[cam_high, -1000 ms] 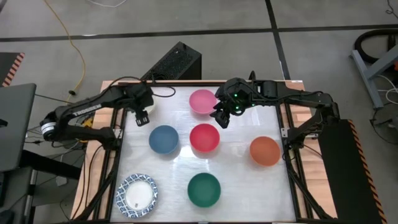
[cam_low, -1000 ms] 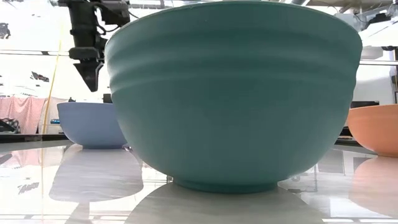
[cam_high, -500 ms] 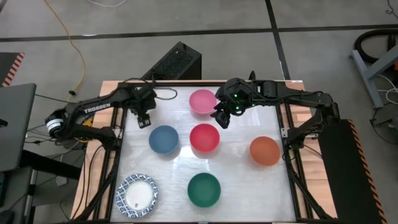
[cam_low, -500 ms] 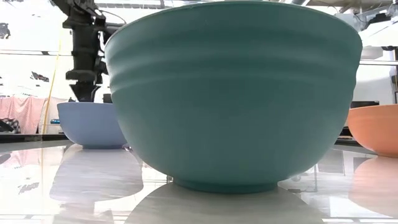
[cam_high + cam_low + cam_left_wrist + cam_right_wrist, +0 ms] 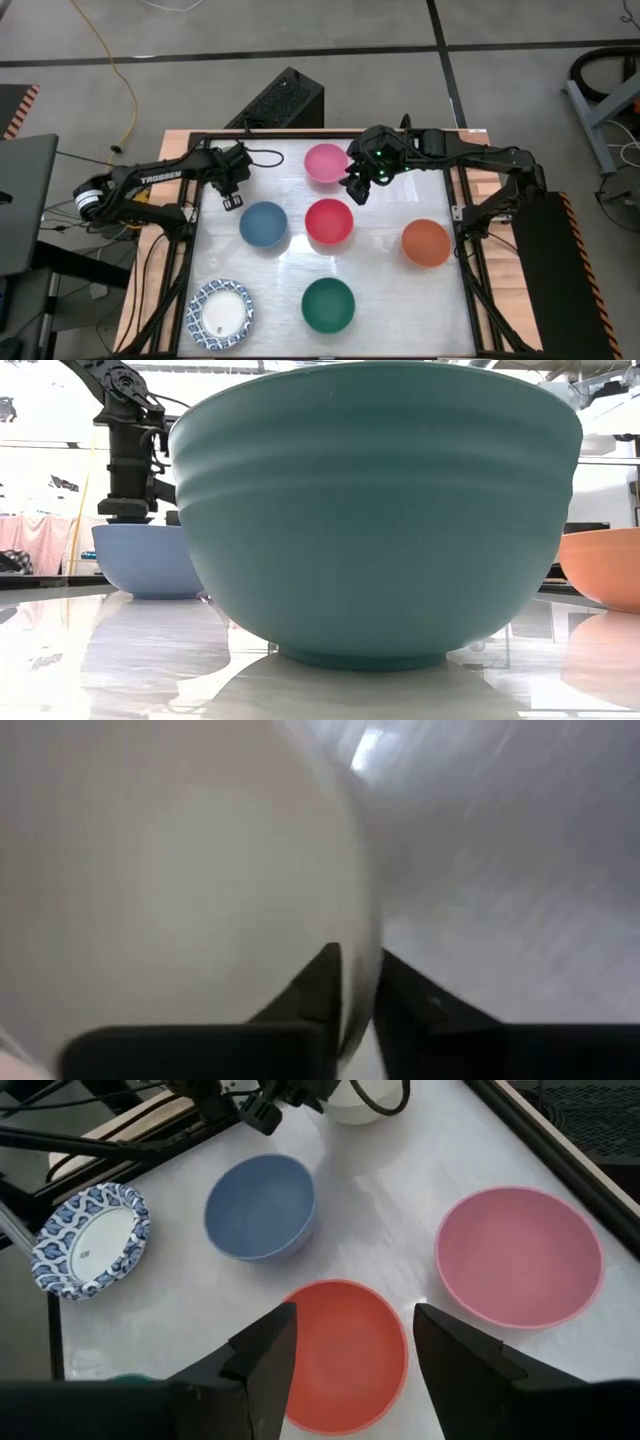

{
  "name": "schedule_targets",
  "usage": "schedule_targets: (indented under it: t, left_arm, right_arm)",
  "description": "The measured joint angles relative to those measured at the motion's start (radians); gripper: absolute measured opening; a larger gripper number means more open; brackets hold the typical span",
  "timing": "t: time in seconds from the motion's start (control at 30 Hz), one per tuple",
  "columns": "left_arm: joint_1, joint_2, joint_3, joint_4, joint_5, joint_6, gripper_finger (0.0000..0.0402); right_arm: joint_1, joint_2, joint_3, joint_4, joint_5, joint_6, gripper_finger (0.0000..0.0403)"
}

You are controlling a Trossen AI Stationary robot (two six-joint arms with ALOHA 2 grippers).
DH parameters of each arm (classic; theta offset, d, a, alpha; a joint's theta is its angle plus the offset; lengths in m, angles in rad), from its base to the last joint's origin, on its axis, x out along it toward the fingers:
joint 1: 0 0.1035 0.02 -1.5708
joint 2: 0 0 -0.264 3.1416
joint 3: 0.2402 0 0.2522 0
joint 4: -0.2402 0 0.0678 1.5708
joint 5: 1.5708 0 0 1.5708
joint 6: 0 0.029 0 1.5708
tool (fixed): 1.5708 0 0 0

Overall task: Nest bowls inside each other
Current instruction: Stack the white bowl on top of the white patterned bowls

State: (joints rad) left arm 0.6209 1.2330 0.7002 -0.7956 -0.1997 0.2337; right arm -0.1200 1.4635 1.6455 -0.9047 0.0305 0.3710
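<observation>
Cream bowl [image 5: 180, 890] rim between closed left hand [image 5: 355, 990] fingers, table's far-left corner.

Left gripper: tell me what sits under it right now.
Under the left gripper sits a cream bowl, its rim pinched between the shut fingers. From above, the gripper covers the bowl, and the bowl's far side and the table beneath it are covered too.
</observation>
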Motion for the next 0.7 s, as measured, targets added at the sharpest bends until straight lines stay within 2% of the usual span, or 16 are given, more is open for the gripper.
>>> schedule_targets:
  t: [0.13, 0.37, 0.53, 0.7]
  left_arm:
    - [-0.012, 0.007, 0.002, -0.011, -0.032, -0.018, 0.0004]
    - [-0.127, -0.028, 0.075, -0.073, -0.19, -0.06, 0.0]
    - [-0.254, -0.045, 0.168, -0.119, -0.349, -0.068, 0.0]
    - [-0.398, -0.042, 0.258, -0.101, -0.53, 0.058, 0.0]
  right_arm:
    - [0.0, 0.0, 0.0, 0.0, 0.041, 0.041, 0.0221]
    - [-0.011, 0.0, 0.0, 0.001, 0.203, 0.085, 0.0221]
    - [-0.031, -0.002, 0.0, 0.019, 0.258, 0.076, 0.0221]
    - [-0.069, -0.003, 0.0, 0.098, 0.267, 0.061, 0.0221]
